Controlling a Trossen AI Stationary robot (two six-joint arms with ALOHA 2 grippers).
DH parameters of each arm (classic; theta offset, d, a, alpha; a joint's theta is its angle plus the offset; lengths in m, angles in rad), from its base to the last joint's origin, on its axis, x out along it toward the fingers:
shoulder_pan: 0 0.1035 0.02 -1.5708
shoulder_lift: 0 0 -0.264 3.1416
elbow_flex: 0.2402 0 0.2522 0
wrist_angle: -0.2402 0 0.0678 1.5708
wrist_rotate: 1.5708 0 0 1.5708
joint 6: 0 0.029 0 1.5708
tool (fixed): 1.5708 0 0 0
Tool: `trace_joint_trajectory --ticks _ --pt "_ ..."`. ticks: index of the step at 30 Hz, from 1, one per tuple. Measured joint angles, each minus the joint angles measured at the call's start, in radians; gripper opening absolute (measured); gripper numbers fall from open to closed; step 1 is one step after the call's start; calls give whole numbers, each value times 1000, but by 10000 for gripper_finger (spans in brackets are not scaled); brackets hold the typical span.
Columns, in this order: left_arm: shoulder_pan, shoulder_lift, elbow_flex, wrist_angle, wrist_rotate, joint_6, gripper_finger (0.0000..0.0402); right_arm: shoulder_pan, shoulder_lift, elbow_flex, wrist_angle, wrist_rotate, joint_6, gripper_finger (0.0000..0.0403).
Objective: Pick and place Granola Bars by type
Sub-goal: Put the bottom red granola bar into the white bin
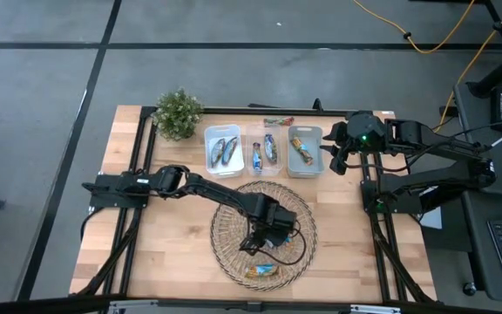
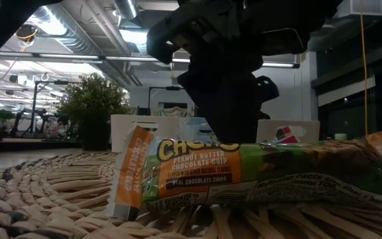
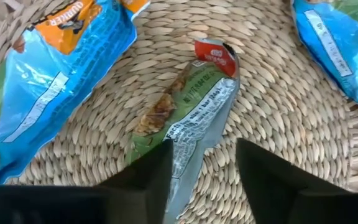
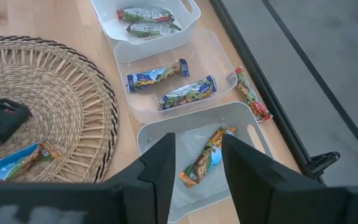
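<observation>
A green-wrapped granola bar (image 3: 188,115) lay on the wicker tray (image 1: 234,257) directly beneath the left gripper (image 1: 262,237). Its long axis ran from between the fingers (image 3: 148,180) outward, red-tipped end away from the wrist, near end tucked into the gap between them. The fingers stood apart on either side of the wrapper, not clamped on it; contact with the foil could not be confirmed.

Two blue-wrapped bars (image 3: 55,68) lay on either side, both cut off at the frame edges. Another bar (image 1: 262,272) lay crosswise near the tray's front rim; at table level its peanut butter chocolate chip label faced the camera (image 2: 197,169), the brand name partly hidden by the wrapper's top edge.

Three bins (image 1: 265,150) stood in a row behind the tray, each holding bars. One bar (image 1: 278,120) lay loose on the table behind them.

The right gripper (image 4: 197,165) hovered over the right-hand bin (image 4: 154,134), fingers part open and empty.
</observation>
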Motion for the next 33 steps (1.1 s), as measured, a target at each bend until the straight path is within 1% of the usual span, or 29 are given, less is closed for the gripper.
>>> trace_joint_trajectory --ticks 4,6,9,11,14,20,25,29,33 --pt "0 -1 0 0 -17 -6 216 -1 0 0 0 1 0 133" --pt "-1 -2 0 0 -47 -9 235 -1 0 0 0 1 -1 133" --pt "-5 -2 0 0 -106 -8 253 -1 0 0 0 1 -2 133" --pt "-5 -2 0 0 -126 -8 259 -1 0 0 1 1 -14 133" --pt "-5 -2 0 1 -140 -10 260 -1 0 0 2 1 -19 133" --pt "-4 -2 0 2 -211 -32 260 -1 2 0 8 1 -19 133" --pt "17 16 2 52 -237 -37 257 -1 16 0 15 1 -17 133" --pt "31 17 2 76 -242 -51 243 -1 33 0 13 0 -17 133" --pt "34 17 2 70 -252 -51 212 -1 53 0 13 -17 -18 133"
